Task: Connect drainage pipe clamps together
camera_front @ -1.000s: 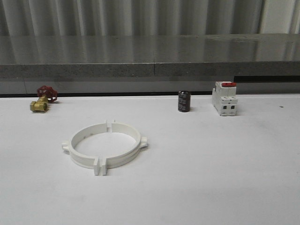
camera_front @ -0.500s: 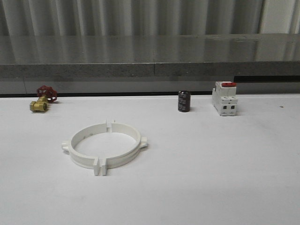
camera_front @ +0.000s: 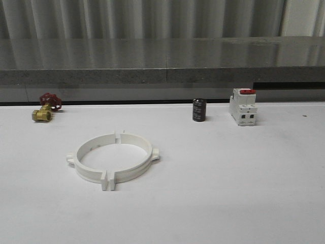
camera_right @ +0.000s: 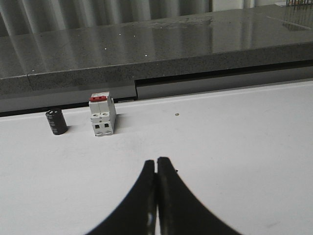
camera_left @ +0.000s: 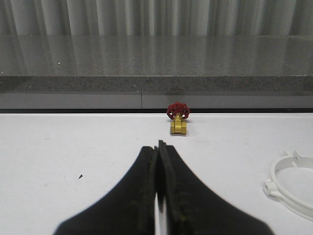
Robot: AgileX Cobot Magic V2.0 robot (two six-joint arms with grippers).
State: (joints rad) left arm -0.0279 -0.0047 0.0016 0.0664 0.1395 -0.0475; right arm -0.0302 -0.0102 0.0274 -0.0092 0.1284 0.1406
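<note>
White table top (camera_front: pixel 244 193) holds the two white plastic half-ring pipe clamps (camera_front: pixel 112 157) sitting together as a ring, and my left gripper (camera_left: pixel 157 161) and right gripper (camera_right: pixel 156 169), both pinched closed on nothing, could bump them apart.

- In the left wrist view the drainage pipe clamps (camera_left: pixel 289 186) run off the picture's edge; just one arc with a lug is in the frame.
- The left hand (camera_left: pixel 159 149) is a dark blur, its base cut off by the edge.
- The right hand (camera_right: pixel 156 165) is likewise blurred and cut off.
- The breaker's (camera_right: pixel 102 116) label is too small to read.
</note>
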